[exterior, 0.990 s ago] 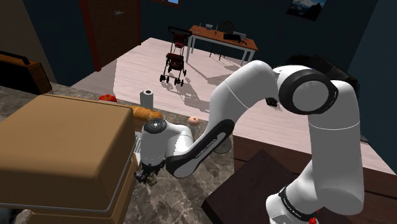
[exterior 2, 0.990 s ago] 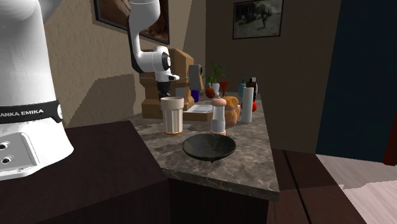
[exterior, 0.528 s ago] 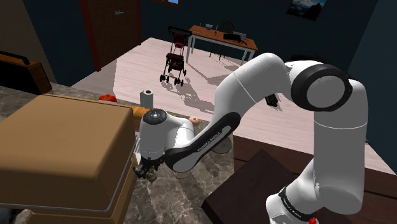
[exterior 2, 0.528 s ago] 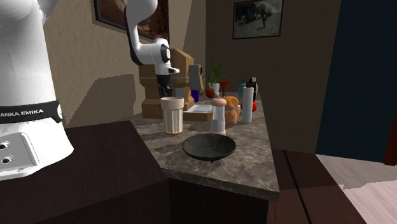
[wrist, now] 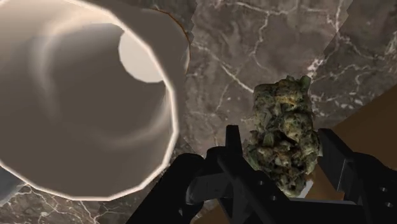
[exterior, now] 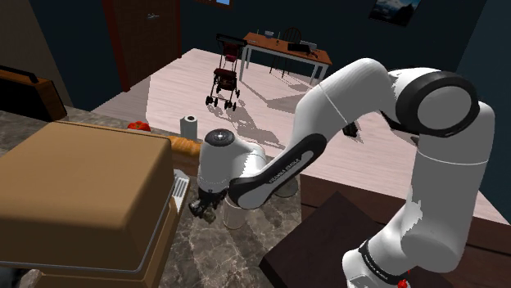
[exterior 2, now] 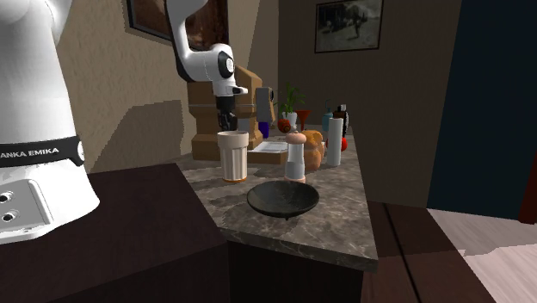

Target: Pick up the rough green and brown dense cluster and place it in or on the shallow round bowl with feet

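Wrist view: the all-black two-finger gripper (wrist: 283,167) is closed partway on the rough green and brown dense cluster (wrist: 283,130). 1 finger presses each flank, so the lump is held clear of the surface. Its long axis runs straight out from the palm, along the fingers, with its tip pointing at the brown-grey, white-veined marble counter (wrist: 254,57). Just beside the claw gapes the mouth of a tall cream tapered cup (wrist: 83,95).

Second exterior view: the gripper (exterior 2: 225,108) hangs behind the cup (exterior 2: 232,155), apart from it. The shallow round dark bowl with feet (exterior 2: 282,198) sits on the counter at about 5 o'clock from the gripper, lower and nearer the camera, beyond the cup. The carry will likely need to head toward 5 o'clock and clear the cup's rim before lowering. A white grinder with a brown cap (exterior 2: 295,155) stands at 12 o'clock from the bowl, and a plain white cylinder (exterior 2: 334,142) at 1 o'clock. Tan walls and a dark framed picture lie behind.

Shoulder view: the gripper (exterior: 202,209) is low over the marble, at 3 o'clock from a large tan rounded box (exterior: 82,196). At 12 o'clock stands a white paper roll (exterior: 189,127). Farther off are a pale plank floor, a red and black pushchair (exterior: 225,82), a wooden table (exterior: 287,47) and dark blue walls.
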Robot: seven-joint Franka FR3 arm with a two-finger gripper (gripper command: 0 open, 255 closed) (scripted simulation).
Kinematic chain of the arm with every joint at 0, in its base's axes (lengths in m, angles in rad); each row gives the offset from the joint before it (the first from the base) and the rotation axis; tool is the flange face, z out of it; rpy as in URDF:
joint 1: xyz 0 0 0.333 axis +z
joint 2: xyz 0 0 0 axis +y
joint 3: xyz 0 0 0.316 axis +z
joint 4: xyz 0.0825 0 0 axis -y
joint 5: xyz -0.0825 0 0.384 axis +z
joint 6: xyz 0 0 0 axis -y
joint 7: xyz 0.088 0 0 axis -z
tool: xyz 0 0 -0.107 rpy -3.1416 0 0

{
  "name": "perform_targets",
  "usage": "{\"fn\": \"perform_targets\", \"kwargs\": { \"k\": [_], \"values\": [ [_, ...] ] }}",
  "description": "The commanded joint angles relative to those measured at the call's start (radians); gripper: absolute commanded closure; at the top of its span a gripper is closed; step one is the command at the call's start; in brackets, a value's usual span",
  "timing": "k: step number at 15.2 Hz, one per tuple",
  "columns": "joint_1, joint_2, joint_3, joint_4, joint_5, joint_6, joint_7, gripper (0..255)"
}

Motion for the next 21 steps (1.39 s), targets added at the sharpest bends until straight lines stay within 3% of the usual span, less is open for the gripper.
{"fn": "perform_targets", "kwargs": {
  "k": [1, 11, 21],
  "values": [
    [-0.050, -0.038, 0.007, -0.059, 0.016, 0.027, -0.044, 255],
    [-0.316, -0.193, 0.033, -0.287, 0.123, 0.133, -0.338, 255],
    [-0.566, -0.282, 0.021, -0.399, 0.254, 0.178, -0.705, 255]
  ]
}}
